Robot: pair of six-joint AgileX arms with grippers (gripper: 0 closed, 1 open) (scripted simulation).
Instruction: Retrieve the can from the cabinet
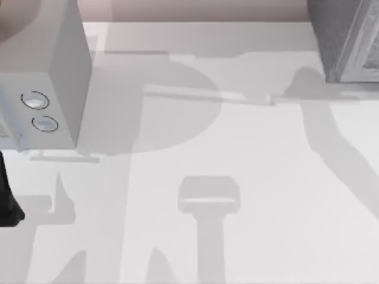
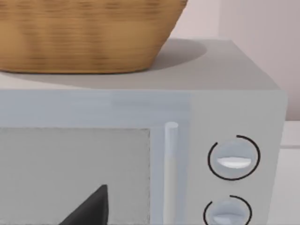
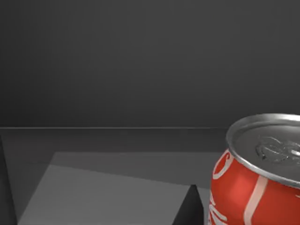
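Observation:
The can (image 3: 255, 176) is red with white lettering and a silver lid. It stands upright on the floor of a dark compartment, close in front of my right wrist camera. A dark part of my right gripper (image 3: 190, 208) shows just beside the can. The cabinet (image 1: 346, 38), dark grey and speckled with a pale framed front, stands at the table's far right corner. A dark piece of my left arm (image 1: 9, 201) sits parked at the table's left edge. A dark tip of my left gripper (image 2: 89, 208) points at the grey box.
A plain grey box (image 1: 44, 71) with two ringed dials (image 1: 35, 100) stands at the far left. In the left wrist view it has a white bar handle (image 2: 171, 173), and a wicker basket (image 2: 89, 33) rests on top. The white table (image 1: 249, 154) shows only shadows.

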